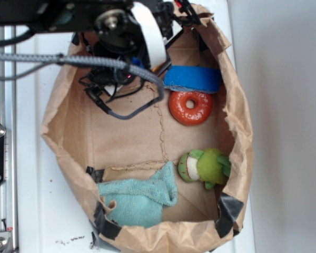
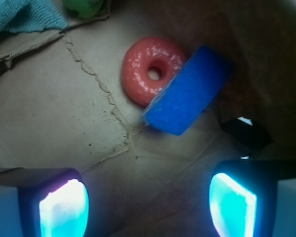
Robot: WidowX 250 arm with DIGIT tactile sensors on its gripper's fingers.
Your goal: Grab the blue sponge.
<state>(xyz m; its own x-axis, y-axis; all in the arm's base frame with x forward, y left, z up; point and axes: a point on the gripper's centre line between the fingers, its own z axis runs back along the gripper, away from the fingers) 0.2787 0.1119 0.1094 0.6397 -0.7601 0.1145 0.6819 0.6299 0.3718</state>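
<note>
We are hovering over the paper bag (image 1: 68, 113) with our gripper (image 2: 148, 202) spread apart and empty, and the blue sponge (image 2: 187, 91) is lying just behind the red ring (image 2: 150, 69), overlapping its rim. We are judging it light, soft and squashy, so we are favouring a pinch across its short sides. The arm is hiding the sponge's left end in the exterior view.

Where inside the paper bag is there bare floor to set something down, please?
The widest bare patch is the bag floor between the red ring, the teal cloth and the left wall. A smaller gap lies between the ring and green plush toy. It is crowded top right, where the blue sponge overlaps the ring.
</note>
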